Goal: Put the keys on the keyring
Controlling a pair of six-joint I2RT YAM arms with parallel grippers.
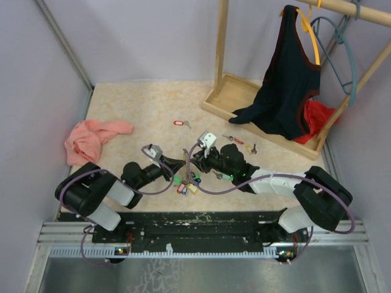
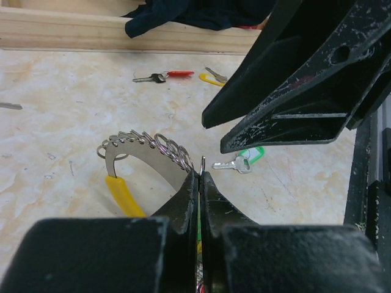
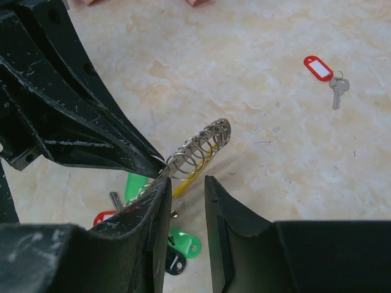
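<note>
Left pincer [image 2: 201,177] is clamped on the keyring [image 2: 137,148], seemingly already carrying several tagged keys, the right pincer [image 3: 186,186] parted just beside it, while a red-tagged key [image 3: 319,68] and two keys [image 2: 165,75] near the wooden rack [image 2: 61,30] lie loose on the bench [image 2: 61,110]

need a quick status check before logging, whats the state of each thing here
left claw, shut on the keyring
right claw, open, jaws apart beside the ring loops
keyring, gripped by left claw, tagged keys on it
red-tagged key, loose on the table
green-tagged key, lying on the table
red key, loose on the table
yellow key, loose on the table
dark top, hanging up
pink cloth, crumpled on the table
</note>
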